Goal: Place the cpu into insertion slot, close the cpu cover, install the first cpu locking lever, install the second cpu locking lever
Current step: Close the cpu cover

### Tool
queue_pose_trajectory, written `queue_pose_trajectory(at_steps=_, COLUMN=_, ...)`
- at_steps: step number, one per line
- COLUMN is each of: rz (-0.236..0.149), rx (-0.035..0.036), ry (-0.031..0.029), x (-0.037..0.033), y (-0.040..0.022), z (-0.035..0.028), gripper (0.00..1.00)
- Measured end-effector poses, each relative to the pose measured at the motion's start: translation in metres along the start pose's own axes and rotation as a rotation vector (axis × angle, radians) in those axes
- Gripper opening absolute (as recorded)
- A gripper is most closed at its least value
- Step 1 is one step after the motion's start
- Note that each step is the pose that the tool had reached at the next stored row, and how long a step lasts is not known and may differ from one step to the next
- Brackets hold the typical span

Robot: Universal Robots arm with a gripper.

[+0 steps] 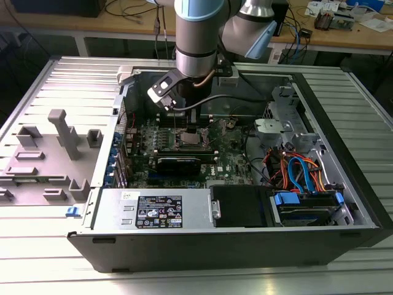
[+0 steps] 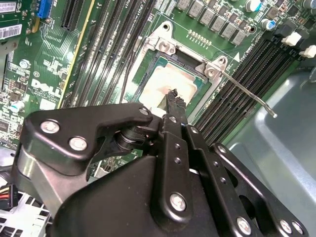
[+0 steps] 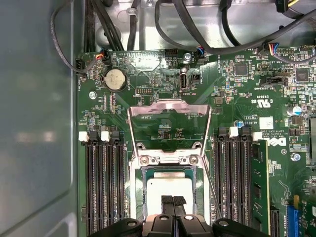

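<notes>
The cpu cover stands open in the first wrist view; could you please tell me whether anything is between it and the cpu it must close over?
Yes. The end effector hangs right over the cpu seated in the insertion slot, in the path the open cpu cover would swing down through. Nothing else visible stands between.

Arm (image 1: 195, 46): silver-grey tube joints, light-blue caps (image 1: 202, 7); black cable (image 1: 233, 96) off wrist; matte black jaws links, round silver screws (image 2: 177, 201).
</notes>
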State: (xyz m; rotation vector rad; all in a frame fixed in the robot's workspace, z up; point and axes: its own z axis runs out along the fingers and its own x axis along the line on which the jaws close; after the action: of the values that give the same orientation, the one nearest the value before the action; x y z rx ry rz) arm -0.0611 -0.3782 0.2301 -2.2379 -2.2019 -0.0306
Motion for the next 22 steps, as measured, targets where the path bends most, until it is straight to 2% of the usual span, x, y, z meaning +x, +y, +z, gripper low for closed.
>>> queue_pose_trajectory(at_steps=9, rz=-0.007, rx=0.0003, ry=-0.0001, x=0.0000, y=0.0000, z=-0.0004, gripper=0.11)
queue_pose_trajectory(at_steps=22, rz=-0.007, rx=0.0002, ry=-0.0001, x=0.0000, y=0.0001, z=-0.0043, gripper=0.11)
